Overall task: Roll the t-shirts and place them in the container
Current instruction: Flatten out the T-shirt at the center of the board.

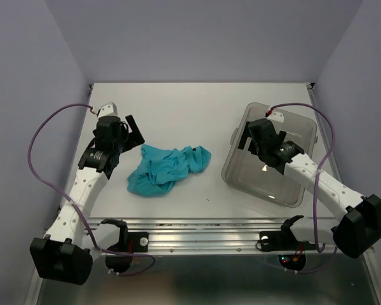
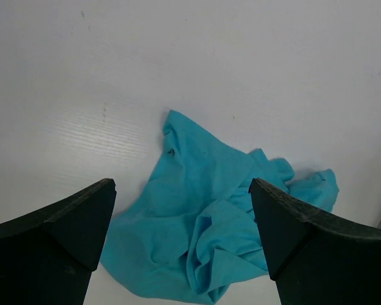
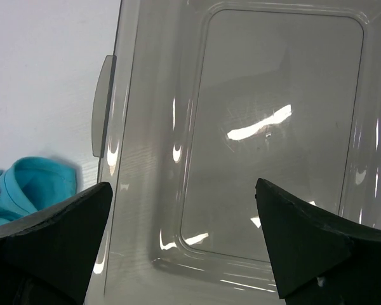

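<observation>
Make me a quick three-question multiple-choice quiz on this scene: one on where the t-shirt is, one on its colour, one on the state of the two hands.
1. The t-shirt lies:
A. on the table, left of the bin
B. inside the bin
C. draped over an arm

2. Its colour is:
A. white
B. red
C. teal

3. The left hand and right hand are:
A. both shut
B. both open, holding nothing
C. one gripping the t-shirt

Answers:
1 A, it sits crumpled on the white tabletop and the bin holds nothing.
2 C, plain teal in every view.
3 B, each wrist view shows the fingers spread wide with nothing between them.
</observation>
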